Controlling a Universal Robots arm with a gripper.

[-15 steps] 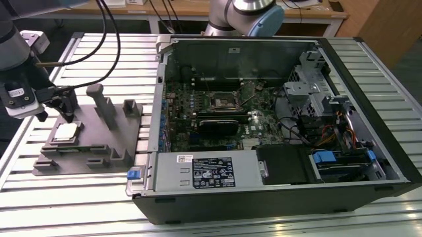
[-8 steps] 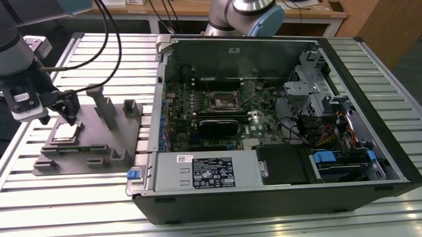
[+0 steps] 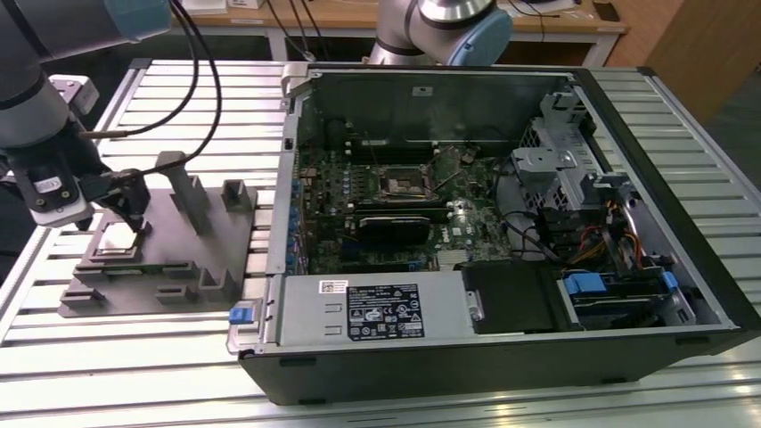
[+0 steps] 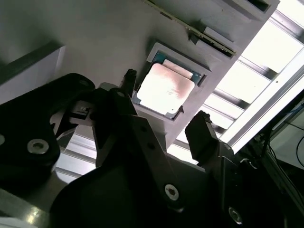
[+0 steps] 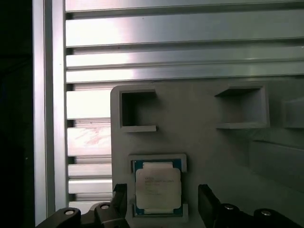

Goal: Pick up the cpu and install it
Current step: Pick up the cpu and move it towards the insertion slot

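Slatted aluminium tabletop (image 3: 119,374) is seen in the exterior view, with the cpu (image 3: 119,239) seated in a grey fixture (image 3: 232,250) beneath the gripper (image 3: 134,221), beside an open computer case (image 3: 500,379). In the second wrist view, spread fingers (image 4: 202,135) are shown flanking the cpu (image 4: 164,88); in the first wrist view, the cpu (image 5: 157,187) is likewise flanked.
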